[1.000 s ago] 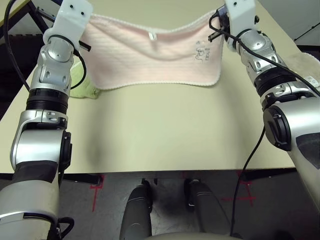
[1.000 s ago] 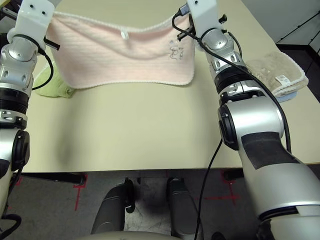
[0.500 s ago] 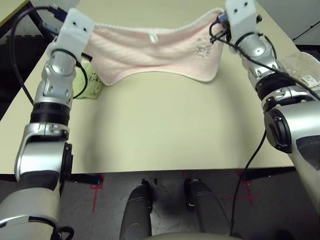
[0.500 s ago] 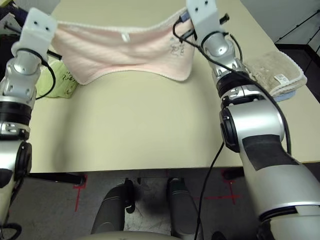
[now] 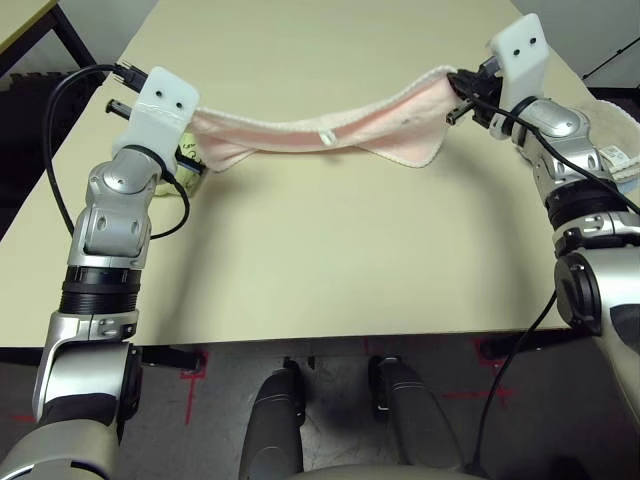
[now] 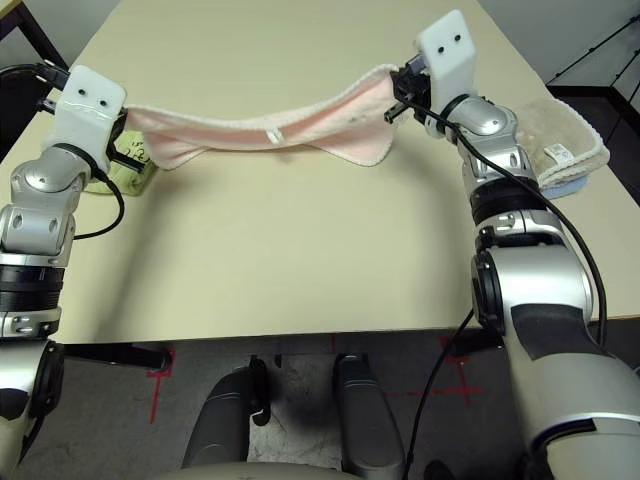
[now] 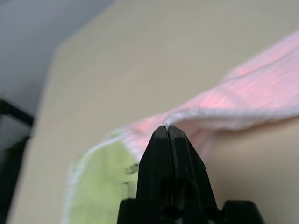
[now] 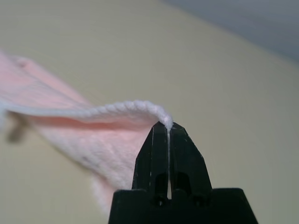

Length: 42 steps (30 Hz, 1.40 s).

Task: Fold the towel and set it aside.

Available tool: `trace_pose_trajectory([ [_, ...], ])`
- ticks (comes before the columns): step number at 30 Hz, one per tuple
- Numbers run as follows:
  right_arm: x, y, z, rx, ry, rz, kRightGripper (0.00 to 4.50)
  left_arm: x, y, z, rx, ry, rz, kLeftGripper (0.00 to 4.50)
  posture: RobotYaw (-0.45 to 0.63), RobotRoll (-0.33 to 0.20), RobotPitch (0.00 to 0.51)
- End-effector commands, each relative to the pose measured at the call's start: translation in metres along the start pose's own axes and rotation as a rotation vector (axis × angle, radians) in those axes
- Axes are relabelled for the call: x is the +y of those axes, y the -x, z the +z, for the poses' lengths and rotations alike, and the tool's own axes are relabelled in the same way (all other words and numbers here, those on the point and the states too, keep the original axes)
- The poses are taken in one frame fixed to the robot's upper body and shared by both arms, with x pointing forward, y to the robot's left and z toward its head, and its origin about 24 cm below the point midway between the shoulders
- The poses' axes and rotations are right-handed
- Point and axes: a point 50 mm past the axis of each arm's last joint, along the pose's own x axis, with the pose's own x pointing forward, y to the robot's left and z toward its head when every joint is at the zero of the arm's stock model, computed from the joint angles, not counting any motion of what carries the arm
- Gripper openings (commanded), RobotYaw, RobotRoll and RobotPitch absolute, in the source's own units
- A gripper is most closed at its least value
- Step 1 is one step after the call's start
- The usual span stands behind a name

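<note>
Towel: the pale pink towel [image 5: 320, 135] hung strung between the two pincers, sagging in the middle, its low belly near or touching the counter [image 5: 330, 250] — which one, I could not tell.
Long axis: it ran from 9 o'clock to 3 o'clock across the far half of the counter, white trim along the top edge, the small loop [image 5: 326, 137] near the midpoint.
Left pincer: the left pincer [image 7: 167, 129] was clenched on one corner of the towel, fingers pressed together with the trim pinched at the tips; the cloth led away from it toward 3 o'clock.
Right pincer: the right pincer [image 8: 167, 126] was clenched on the opposite corner, white trim caught right at the tips; the cloth led away toward 9 o'clock.
Nearer arm: neither; each held its own end, so the lay-down looked a matter for both together.
Neighbours: a light green towel [image 5: 185, 170] sat just beside the left end; a beige towel [image 6: 570, 140] lay at 3 o'clock, apart from the pink one.
Change: a second earlier the towel hung high as a broad sheet with its face showing; now both arms had come down and it had collapsed to a narrow, drooping band.
</note>
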Motion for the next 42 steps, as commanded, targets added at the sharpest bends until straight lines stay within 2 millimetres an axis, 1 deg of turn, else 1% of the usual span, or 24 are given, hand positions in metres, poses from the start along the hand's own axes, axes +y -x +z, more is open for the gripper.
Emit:
trace_pose_trajectory([
  [1, -0.006, 0.012, 0.010, 0.023, -0.072, 0.038, 0.00, -0.012, 0.002, 0.009, -0.008, 0.032, -0.134, 0.04, -0.13, 0.000, 0.217],
  [4, -0.006, 0.014, 0.009, 0.091, -0.141, 0.049, 0.00, -0.020, 0.002, 0.008, 0.025, 0.069, -0.237, 0.04, -0.13, 0.000, 0.217],
  [6, -0.005, 0.012, 0.008, 0.127, -0.164, 0.040, 0.00, -0.024, 0.001, 0.006, 0.042, 0.052, -0.265, 0.04, -0.13, 0.000, 0.217],
  [10, -0.009, -0.001, 0.008, 0.168, -0.122, -0.083, 0.00, -0.018, -0.012, 0.005, 0.047, -0.026, -0.168, 0.04, -0.14, 0.000, 0.213],
  [13, -0.019, -0.011, 0.016, 0.150, -0.022, -0.248, 0.00, -0.005, -0.026, 0.014, -0.003, -0.066, -0.037, 0.04, -0.14, 0.000, 0.208],
  [15, -0.027, -0.014, 0.026, 0.118, 0.096, -0.358, 0.00, 0.006, -0.035, 0.027, -0.058, -0.122, 0.058, 0.04, -0.14, 0.000, 0.205],
  [17, -0.032, -0.015, 0.035, 0.074, 0.099, -0.441, 0.00, 0.013, -0.041, 0.039, -0.111, -0.127, 0.102, 0.04, -0.14, 0.000, 0.202],
  [19, -0.036, -0.015, 0.044, 0.041, 0.141, -0.487, 0.00, 0.019, -0.043, 0.052, -0.162, -0.160, 0.144, 0.04, -0.14, 0.000, 0.197],
  [22, -0.041, -0.012, 0.053, 0.015, 0.192, -0.533, 0.00, 0.027, -0.046, 0.063, -0.204, -0.177, 0.181, 0.04, -0.14, 0.000, 0.193],
  [24, -0.045, -0.010, 0.056, 0.008, 0.205, -0.555, 0.00, 0.030, -0.047, 0.066, -0.215, -0.179, 0.190, 0.04, -0.14, 0.000, 0.190],
  [32, -0.061, 0.006, 0.057, 0.017, 0.255, -0.656, 0.00, 0.034, -0.048, 0.072, -0.237, -0.200, 0.202, 0.04, -0.15, 0.000, 0.189],
  [38, -0.064, 0.009, 0.056, 0.018, 0.300, -0.678, 0.00, 0.042, -0.051, 0.075, -0.228, -0.209, 0.231, 0.04, -0.16, 0.000, 0.189],
  [40, -0.063, 0.009, 0.055, 0.018, 0.294, -0.665, 0.00, 0.044, -0.051, 0.075, -0.226, -0.211, 0.235, 0.04, -0.16, 0.000, 0.189],
  [42, -0.060, 0.006, 0.050, 0.025, 0.287, -0.625, 0.00, 0.044, -0.050, 0.072, -0.220, -0.211, 0.231, 0.04, -0.16, 0.000, 0.189],
])
